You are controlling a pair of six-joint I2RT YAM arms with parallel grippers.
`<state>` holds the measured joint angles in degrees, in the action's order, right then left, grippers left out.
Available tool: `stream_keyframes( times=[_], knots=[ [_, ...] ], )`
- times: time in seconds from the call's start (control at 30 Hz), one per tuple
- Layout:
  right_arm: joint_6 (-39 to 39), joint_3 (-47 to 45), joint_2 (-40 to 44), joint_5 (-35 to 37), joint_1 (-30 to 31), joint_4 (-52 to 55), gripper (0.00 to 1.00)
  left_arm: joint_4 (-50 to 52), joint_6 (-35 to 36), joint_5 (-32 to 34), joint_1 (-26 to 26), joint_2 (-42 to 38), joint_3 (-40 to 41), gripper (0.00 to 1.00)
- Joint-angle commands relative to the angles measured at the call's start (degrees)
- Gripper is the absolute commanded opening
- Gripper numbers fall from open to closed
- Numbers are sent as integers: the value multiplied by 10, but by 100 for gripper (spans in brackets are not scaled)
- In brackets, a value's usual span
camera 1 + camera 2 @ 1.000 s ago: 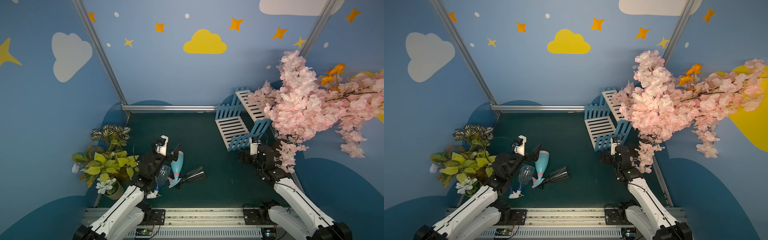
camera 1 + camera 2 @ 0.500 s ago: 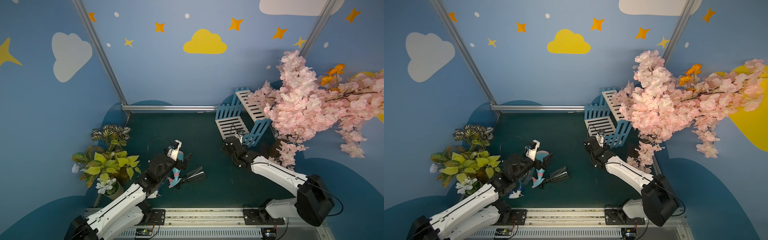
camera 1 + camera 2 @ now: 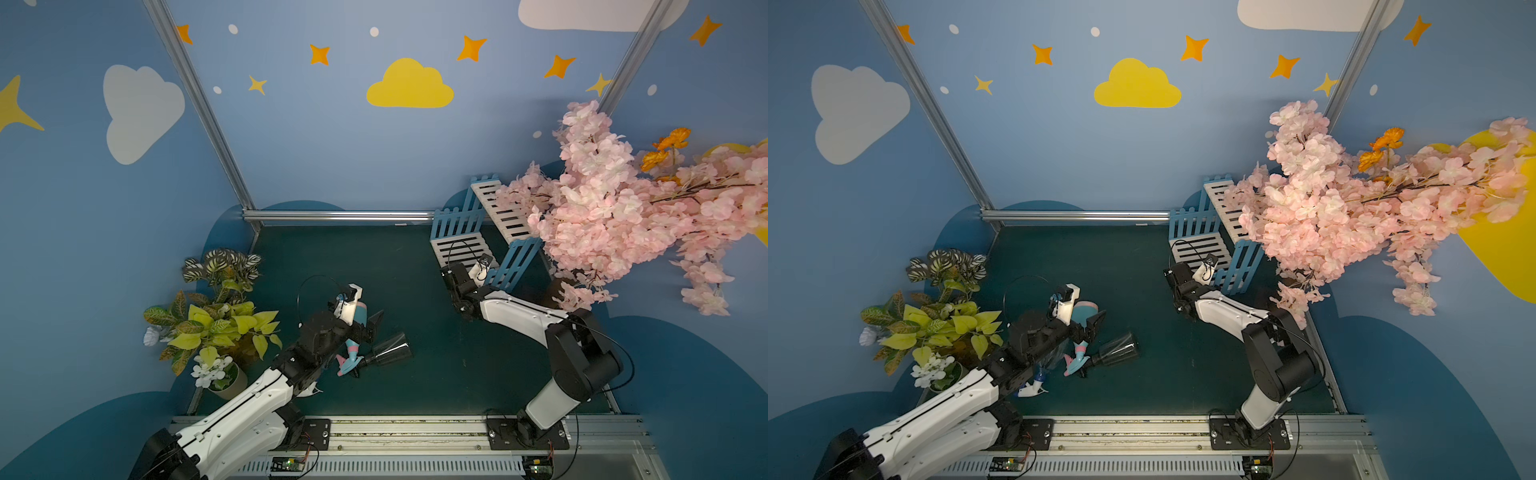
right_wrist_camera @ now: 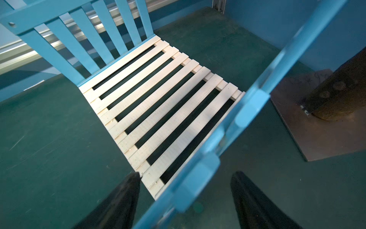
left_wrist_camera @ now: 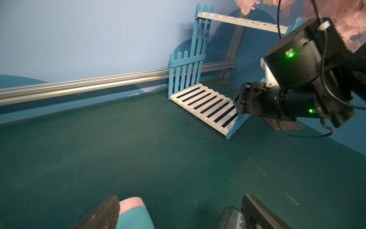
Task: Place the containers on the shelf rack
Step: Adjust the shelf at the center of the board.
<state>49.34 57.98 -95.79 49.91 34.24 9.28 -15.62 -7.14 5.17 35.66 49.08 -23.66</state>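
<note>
Three containers lie on the green mat. The light-blue bottle [image 3: 360,309] with its pink base [image 5: 131,203] is on its side, the dark bottle [image 3: 390,355] is just right of it, and the clear bottle [image 3: 1050,361] is mostly under my left arm. My left gripper [image 5: 180,198] hangs open above them, one finger by the light-blue bottle, the other by the dark bottle [image 5: 229,218]. The shelf rack [image 3: 461,249] stands at the back right with both shelves bare. My right gripper [image 4: 186,174] is open, its fingers straddling the front end of the rack's near blue fence side [image 4: 200,178] without touching it.
Potted plants [image 3: 216,324] crowd the left edge next to my left arm. A pink blossom tree [image 3: 623,216] overhangs the rack's upper shelf [image 3: 505,216], and its dark base plate [image 4: 316,123] lies right of the rack. Blue walls and a metal rail [image 3: 340,215] close the back.
My right arm swung left from beside the tree to the rack's front corner, and its jaws narrowed somewhat. My left gripper moved right, over the light-blue and dark bottles, staying open.
</note>
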Motion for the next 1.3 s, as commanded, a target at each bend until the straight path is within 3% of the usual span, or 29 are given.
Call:
stream_keyframes(
  times=[0.0,0.23,0.5,0.9,1.1,1.27],
  knots=[
    [9,22,-14,32,3,-4,66,-13,-5,6,1,-7,8,100],
    [17,23,-24,40,12,1,30,-14,-4,3,1,-6,9,100],
    [-11,14,-18,1,36,-5,14,-22,-5,10,1,5,18,100],
    [-27,-25,22,-16,133,-47,13,-34,-17,-5,1,27,11,100],
    [-104,-15,-18,-50,142,-110,13,-38,-33,-21,1,42,8,100],
    [-184,-63,-10,-107,126,-193,12,-38,-33,-22,1,37,12,100]
  ],
)
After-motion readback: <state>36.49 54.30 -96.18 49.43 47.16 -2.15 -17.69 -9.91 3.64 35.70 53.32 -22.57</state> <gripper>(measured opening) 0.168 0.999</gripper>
